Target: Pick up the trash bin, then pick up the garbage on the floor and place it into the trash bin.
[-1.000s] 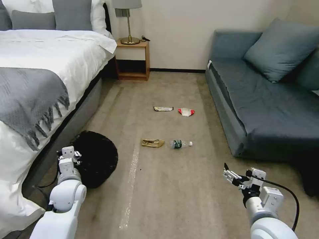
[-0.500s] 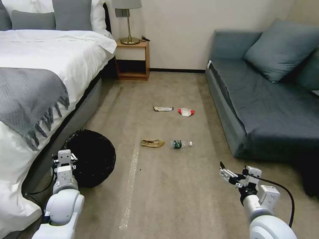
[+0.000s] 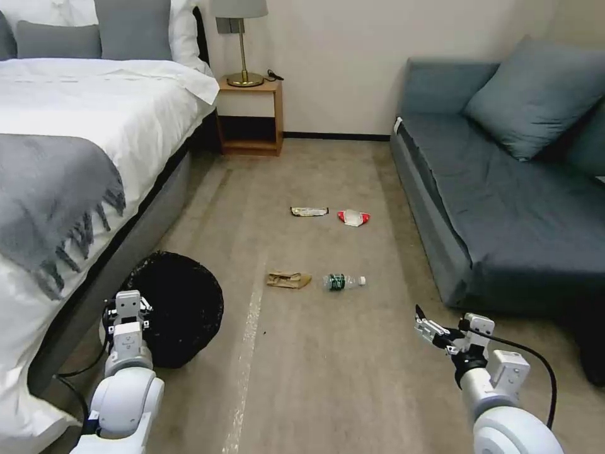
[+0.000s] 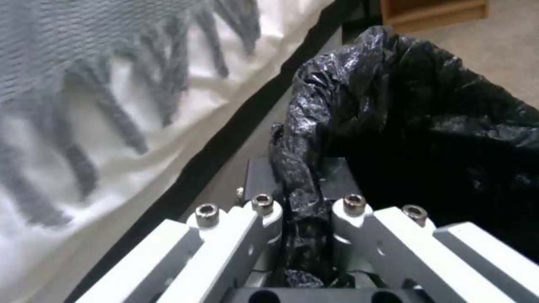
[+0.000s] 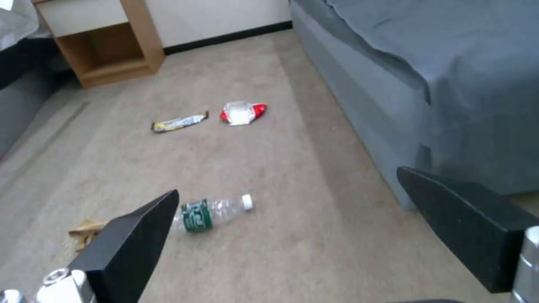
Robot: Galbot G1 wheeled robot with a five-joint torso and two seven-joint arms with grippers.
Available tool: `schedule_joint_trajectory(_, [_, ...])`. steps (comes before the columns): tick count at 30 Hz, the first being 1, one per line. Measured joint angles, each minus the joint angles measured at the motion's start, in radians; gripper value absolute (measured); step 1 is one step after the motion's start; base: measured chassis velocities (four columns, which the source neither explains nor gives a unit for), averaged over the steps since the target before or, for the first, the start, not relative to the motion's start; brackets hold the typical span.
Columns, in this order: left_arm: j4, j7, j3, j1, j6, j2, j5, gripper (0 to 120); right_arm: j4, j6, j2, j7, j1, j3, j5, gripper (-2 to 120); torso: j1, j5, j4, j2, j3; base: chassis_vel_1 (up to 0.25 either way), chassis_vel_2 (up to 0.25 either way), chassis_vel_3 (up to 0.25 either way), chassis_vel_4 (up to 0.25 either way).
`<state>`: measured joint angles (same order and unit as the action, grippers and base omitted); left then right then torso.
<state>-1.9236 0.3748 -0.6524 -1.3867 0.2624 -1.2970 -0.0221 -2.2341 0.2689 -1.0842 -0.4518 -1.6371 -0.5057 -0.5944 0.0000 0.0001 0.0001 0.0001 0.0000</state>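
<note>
Trash bin (image 3: pixel 173 309): the black liner covers most of what shows of it, but a sliver of the white body shows left of the gripper. It stands on the carpet (image 3: pixel 315 378) close against the side of the bed (image 3: pixel 94 126), near the bed's foot end. In the head view the left gripper (image 3: pixel 128 309) overlaps the bin's near-left rim, and its fingers are hard to make out there. The left wrist view settles it: the left gripper (image 4: pixel 306 202) is closed tight on a bunched fold of liner at the rim, plastic pinched between the two pads. Whether the bin's base touches the carpet cannot be told.

Right gripper (image 3: pixel 423 323): it hangs above bare carpet, near the sofa's (image 3: pixel 504 208) front edge, jaws spread wide and holding nothing. The right wrist view shows both black fingertips (image 5: pixel 134 235) inside the frame.

Garbage, all on the carpet between bed and sofa:
- crumpled brown paper bag (image 3: pixel 288 279), partly hidden behind a fingertip in the right wrist view
- clear bottle (image 3: pixel 343 281) with green label, lying on its side just beside the bag
- silvery-gold snack wrapper (image 3: pixel 309 211), farther toward the nightstand (image 3: pixel 249 116)
- red-white wrapper (image 3: pixel 353 217), just beside the snack wrapper

Open carpet lies between the right gripper and the bottle. The lane between bed edge and sofa edge is open apart from the litter.
</note>
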Motion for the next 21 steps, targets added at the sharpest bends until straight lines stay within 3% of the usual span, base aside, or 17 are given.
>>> schedule_joint_trajectory(21, [0.027, -0.01, 0.004, 0.017, -0.005, 0.01, 0.002, 5, 0.027, 0.0, -0.026, 0.006, 0.012, 0.009, 0.006, 100, 0.0, -0.0001, -0.0002, 0.0, 0.0, -0.119, 0.127, 0.128, -0.128])
